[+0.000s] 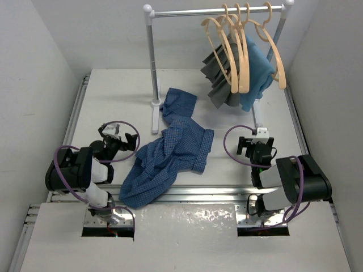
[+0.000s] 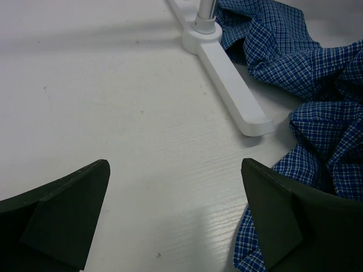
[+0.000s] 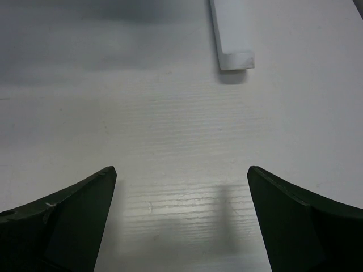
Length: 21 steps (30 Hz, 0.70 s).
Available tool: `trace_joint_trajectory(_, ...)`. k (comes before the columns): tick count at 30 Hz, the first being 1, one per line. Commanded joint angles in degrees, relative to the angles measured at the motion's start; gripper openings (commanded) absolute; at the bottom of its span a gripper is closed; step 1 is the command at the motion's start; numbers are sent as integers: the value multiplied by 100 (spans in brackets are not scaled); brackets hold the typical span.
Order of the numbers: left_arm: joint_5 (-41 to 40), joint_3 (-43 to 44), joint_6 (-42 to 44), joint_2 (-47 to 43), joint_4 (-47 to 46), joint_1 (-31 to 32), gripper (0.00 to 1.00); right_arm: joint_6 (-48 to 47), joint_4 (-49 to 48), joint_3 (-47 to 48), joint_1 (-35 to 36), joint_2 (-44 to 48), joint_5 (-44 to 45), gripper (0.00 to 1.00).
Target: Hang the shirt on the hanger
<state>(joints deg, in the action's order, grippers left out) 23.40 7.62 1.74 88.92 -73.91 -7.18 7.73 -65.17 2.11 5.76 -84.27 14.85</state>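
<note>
The shirt (image 1: 170, 153) lies crumpled on the table (image 1: 113, 96) between the arms, nearer the left one, and its far end reaches the rack (image 1: 215, 11). The hanger (image 1: 278, 62) hangs on the rail, well apart from the shirt, at the right of three others like it. Both the left gripper (image 1: 122, 140) and the right gripper (image 1: 253, 143) are spread wide and hold nothing.

We judge the step in hand to be the first grasp of the shirt. To do it well, we should find the collar or a shoulder seam, not a sleeve or the hem, so that the cloth hangs open for the hanger. We cannot tell where the collar is in this heap. The left gripper is nearest, and the right one has more ground to cover.

The top view alone shows the hangers, the grey cloth (image 1: 214, 79) and the teal cloth (image 1: 258, 71). The left wrist view shows closer what it also shows: the shirt bunched against the rack's foot (image 2: 232, 73), just beside the right finger (image 2: 295, 221). The right wrist view shows only table and the end of the other foot (image 3: 229, 34).
</note>
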Motion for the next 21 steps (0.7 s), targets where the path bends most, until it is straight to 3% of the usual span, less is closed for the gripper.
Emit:
trace_joint_trajectory(1, 85, 117, 177, -112, -783, 85, 100, -78, 91, 88, 4, 304, -219, 99)
trace_joint_trajectory(6, 130, 144, 424, -253, -528, 279, 100, -18, 1249, 395, 13, 964, -439, 99)
trace_joint_trajectory(7, 121, 135, 441, -270, -528, 279, 100, 105, 1939, 622, 13, 1078, -404, 99)
trace_joint_trajectory(10, 121, 126, 424, -270, -546, 287, 100, 492, 2840, 922, 22, 1456, -718, 99)
trace_joint_trajectory(14, 86, 223, 345, -244, -431, 261, 100, 677, 3159, 993, 22, 1878, -1019, 99)
trace_joint_trajectory(19, 60, 205, 336, -244, -440, 270, 100, 625, 2562, 730, 22, 1853, -572, 99)
trace_joint_trajectory(21, 42, 65, 284, -288, -641, 244, 100, 738, 2876, 782, 22, 1957, -719, 99)
